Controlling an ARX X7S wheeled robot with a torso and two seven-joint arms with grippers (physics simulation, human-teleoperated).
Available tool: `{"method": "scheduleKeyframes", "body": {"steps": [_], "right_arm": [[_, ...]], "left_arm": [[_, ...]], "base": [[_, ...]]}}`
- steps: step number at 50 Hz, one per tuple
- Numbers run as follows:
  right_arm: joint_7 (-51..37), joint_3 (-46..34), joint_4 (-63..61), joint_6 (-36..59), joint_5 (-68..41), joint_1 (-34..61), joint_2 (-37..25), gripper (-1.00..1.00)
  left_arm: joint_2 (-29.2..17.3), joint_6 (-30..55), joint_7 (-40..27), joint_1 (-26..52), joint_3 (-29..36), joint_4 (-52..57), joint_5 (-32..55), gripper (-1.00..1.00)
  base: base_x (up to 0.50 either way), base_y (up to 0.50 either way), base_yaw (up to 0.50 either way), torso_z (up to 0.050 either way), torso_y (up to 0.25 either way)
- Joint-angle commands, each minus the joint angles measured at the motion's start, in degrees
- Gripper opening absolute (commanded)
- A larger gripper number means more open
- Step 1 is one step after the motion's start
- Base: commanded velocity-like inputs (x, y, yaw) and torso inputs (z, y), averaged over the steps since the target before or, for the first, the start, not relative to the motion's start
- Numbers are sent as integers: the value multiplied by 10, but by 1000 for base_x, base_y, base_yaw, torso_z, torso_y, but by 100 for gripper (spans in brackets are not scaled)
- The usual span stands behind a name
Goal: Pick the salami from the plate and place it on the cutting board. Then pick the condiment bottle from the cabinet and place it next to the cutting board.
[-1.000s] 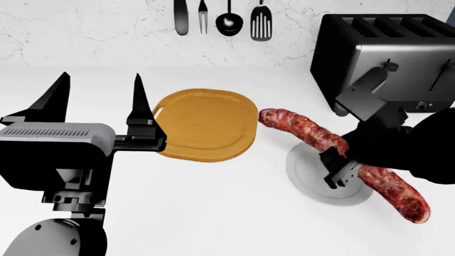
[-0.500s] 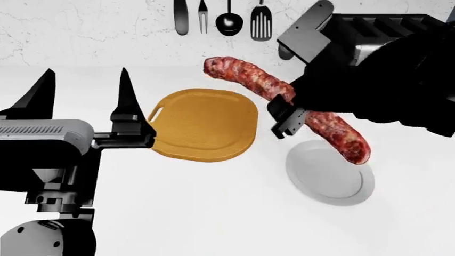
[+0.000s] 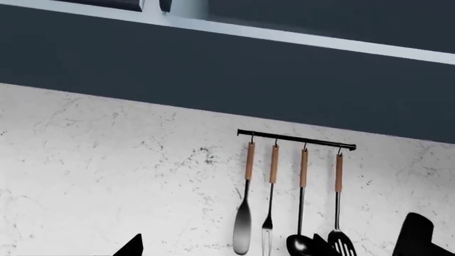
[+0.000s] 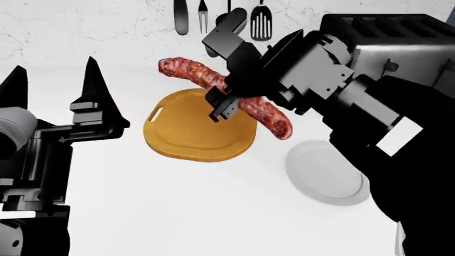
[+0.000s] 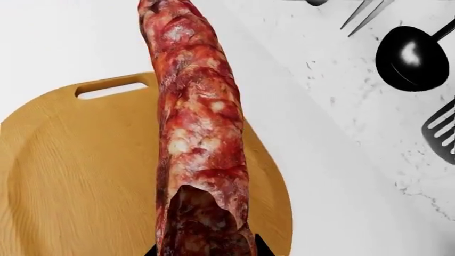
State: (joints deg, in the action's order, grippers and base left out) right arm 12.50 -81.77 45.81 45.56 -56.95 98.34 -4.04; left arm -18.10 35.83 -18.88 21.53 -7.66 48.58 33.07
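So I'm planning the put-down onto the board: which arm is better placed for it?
Right. Its end effector already grips the salami above the cutting board. The left end effector stands open beside the board, holding nothing.

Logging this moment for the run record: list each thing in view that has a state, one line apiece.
salami: held in the air over the cutting board, tilted, not yet set down
right end effector: shut on the salami
left end effector: open, holding nothing
cutting board: flat on the counter, bare
plate: on the counter, bare
toaster: slots show nothing inside
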Motion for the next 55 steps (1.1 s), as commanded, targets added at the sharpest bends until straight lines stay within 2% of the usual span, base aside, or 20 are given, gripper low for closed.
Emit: {"method": "scheduleKeyframes", "body": {"steps": [1,21,46,47,55], "right_arm": [[-24,-58,79,-80,-21,-22,40,-100],[-88,-60,94,-135,-54,-61,40,-100],[-81,-61,83,-132,-43,-98,40,-100],[-81,-61,82,-133,-43,-99,40,100],[-78,-61,82,-134,-45,-100,40,100]], "left_arm": [[-3,0,-3,3,-21,-5,23,100],[-6,-14,0,3,-17,-20,21,100],[-11,-22,-4,3,-16,-26,23,100],[-11,-23,-4,2,-15,-27,22,100],[-13,-25,-4,1,-12,-26,22,100]], "base": [[0,0,0,0,0],[0,0,0,0,1],[0,0,0,0,0],[0,0,0,0,0],[0,0,0,0,0]]}}
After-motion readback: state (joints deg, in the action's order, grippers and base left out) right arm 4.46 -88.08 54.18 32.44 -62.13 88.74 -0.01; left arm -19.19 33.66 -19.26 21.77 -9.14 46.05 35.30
